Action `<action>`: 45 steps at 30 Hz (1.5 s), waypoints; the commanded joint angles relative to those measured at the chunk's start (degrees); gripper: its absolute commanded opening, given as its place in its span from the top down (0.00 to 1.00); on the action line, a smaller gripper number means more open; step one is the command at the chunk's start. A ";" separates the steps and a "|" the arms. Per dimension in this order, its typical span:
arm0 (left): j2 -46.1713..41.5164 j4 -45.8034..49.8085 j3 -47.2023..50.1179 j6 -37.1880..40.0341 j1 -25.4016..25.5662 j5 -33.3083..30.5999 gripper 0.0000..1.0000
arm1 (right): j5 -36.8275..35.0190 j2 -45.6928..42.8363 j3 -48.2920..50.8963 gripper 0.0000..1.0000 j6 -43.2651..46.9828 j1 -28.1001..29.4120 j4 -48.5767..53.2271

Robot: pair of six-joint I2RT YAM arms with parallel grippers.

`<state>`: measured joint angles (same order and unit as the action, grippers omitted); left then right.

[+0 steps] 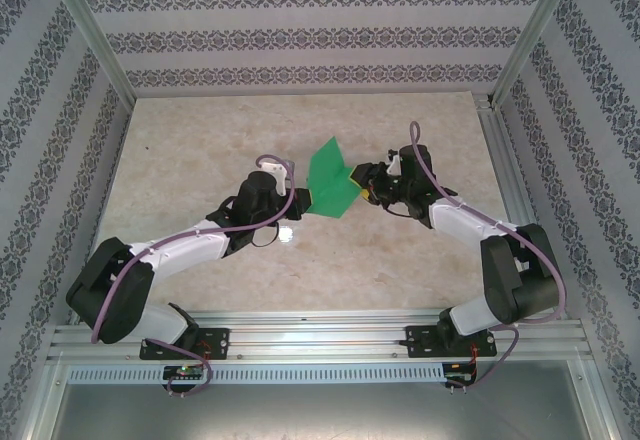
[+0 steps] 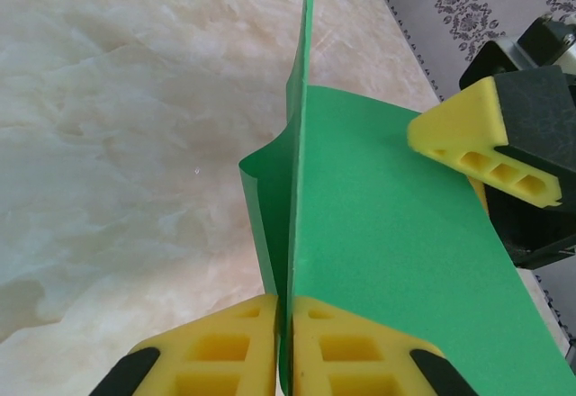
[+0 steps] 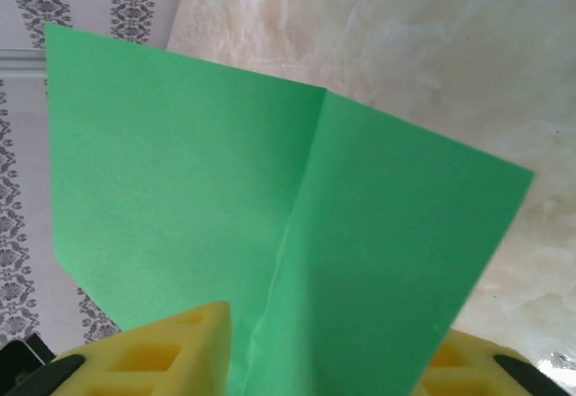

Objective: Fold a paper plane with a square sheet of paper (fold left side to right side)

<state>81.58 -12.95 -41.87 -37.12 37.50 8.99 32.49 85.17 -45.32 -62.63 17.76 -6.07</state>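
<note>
Table (image 1: 200, 140): pale marbled top, with both arm bases along its near edge.
Left arm (image 1: 190, 245): reaches from the near-left corner in toward the middle of the table.
Right arm (image 1: 470, 225): reaches from the near-right corner toward the same spot.
Square sheet of paper (image 1: 330, 182): bright green, creased down its centre with the halves partly folded, raised over the middle of the table between the two arms.
Left fingers (image 2: 225, 346): pressed together, pinching the sheet at one edge.
Right fingers (image 3: 153, 360): spread apart, one on each side of the sheet's opposite edge, not clamped.
</note>
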 commanded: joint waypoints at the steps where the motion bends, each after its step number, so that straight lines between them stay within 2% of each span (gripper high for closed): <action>1: 1.51 -3.40 1.02 1.06 -0.47 1.22 0.83 | -2.12 -0.13 -2.18 0.78 1.64 0.60 2.09; 4: 1.31 -2.62 1.33 2.84 -0.49 1.81 0.73 | -3.01 -0.35 -3.47 0.94 3.65 1.13 5.45; 6: -0.39 -0.86 1.48 4.98 -0.48 1.70 0.66 | -3.51 -0.57 -4.21 1.00 5.06 1.44 7.59; 10: -7.50 9.67 0.70 11.76 -0.49 -2.88 0.41 | -5.46 -1.18 -6.37 1.00 8.98 2.06 13.82; 14: -14.58 18.22 0.11 16.78 -0.38 -4.43 0.30 | -8.91 -1.78 -10.03 1.00 14.33 3.11 21.97; 18: -15.82 19.42 -0.08 15.46 0.68 -0.49 0.28 | -12.15 0.41 -14.91 1.00 20.15 4.62 30.53; 27: -6.45 11.99 -2.71 8.20 8.90 1.76 0.24 | -12.70 3.96 -16.59 1.00 20.00 6.11 29.50; 40: 7.18 16.10 -13.63 4.09 16.62 -4.55 0.15 | -12.80 6.65 -16.25 1.00 19.65 7.55 27.81; 45: 13.39 23.12 -20.34 4.26 19.09 -11.05 0.18 | -13.06 6.86 -16.37 0.98 19.95 7.90 28.12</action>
<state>93.27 5.34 -58.67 -32.10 55.00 3.03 20.58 91.31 -60.31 -43.72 24.77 22.74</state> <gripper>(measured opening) 0.822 0.042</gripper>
